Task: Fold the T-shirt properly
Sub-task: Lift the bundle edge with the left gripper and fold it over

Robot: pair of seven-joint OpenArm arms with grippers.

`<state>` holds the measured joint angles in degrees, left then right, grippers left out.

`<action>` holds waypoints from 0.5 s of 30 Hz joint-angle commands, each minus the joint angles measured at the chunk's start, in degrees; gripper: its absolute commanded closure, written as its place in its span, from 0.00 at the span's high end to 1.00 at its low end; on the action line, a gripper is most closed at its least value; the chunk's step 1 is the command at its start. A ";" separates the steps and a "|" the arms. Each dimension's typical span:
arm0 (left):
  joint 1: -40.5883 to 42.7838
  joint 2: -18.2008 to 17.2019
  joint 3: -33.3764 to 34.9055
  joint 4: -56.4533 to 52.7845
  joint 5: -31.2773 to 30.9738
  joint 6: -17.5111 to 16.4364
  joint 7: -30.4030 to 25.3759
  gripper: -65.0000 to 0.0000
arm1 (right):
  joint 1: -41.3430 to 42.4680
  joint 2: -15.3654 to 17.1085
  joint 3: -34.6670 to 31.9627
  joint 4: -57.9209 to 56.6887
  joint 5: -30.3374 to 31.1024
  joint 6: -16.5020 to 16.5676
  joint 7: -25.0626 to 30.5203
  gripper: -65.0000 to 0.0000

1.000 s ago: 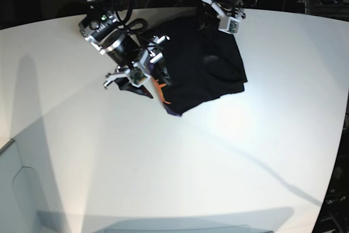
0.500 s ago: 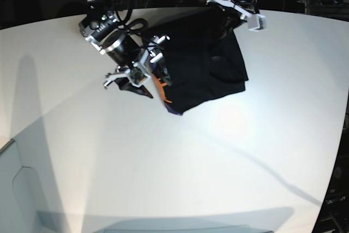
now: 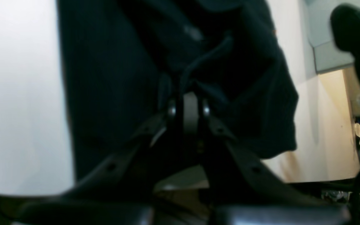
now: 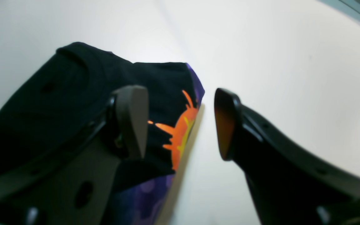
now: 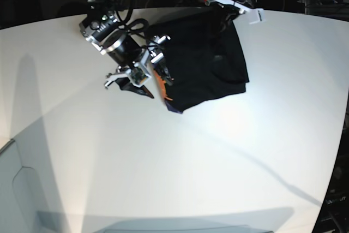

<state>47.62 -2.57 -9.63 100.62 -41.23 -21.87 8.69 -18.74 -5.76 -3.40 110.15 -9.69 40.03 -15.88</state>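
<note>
Two grippers work at the far edge of the white worktop (image 5: 174, 162), where the T-shirt (image 5: 204, 66) lies bunched, one end raised.

Hidden or unclear: in the left wrist view the picture is blurred and dark, so the cloth folds run together and the fingertips are partly buried in fabric. In the right wrist view the shirt is cut off at the left and bottom edges. In the base view the far corner of the shirt merges with the dark background.

Right gripper (image 4: 180, 125): fingers spread wide, grasping nothing. One pad (image 4: 131, 120) sits over the black cloth; the other stands over bare worktop. Between them the shirt's edge shows orange and purple print (image 4: 180, 131).

Left gripper (image 3: 188, 107): fingers clenched on a pinch of the T-shirt, which hangs from it near the far edge.
</note>
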 commanded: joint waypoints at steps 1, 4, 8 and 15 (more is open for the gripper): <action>0.69 -0.29 0.00 0.88 -0.74 -0.59 -1.08 0.00 | 0.41 -0.44 -0.16 0.84 0.95 -0.03 1.51 0.53; 0.96 -0.38 0.00 1.32 -0.74 -0.68 -0.91 0.00 | 0.41 -0.53 -0.16 0.84 0.95 -0.03 1.51 0.53; 1.22 -0.38 0.00 2.28 -0.74 -0.68 -0.91 0.11 | 0.41 -0.53 -0.16 0.84 0.95 -0.03 1.51 0.53; 1.75 -1.52 0.00 6.85 -0.31 -0.68 -0.91 0.50 | 1.12 -0.53 -0.16 0.84 0.95 -0.03 1.51 0.53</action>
<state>48.73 -3.84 -9.58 106.32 -40.97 -21.71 8.99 -17.85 -5.87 -3.38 110.04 -9.85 40.03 -15.92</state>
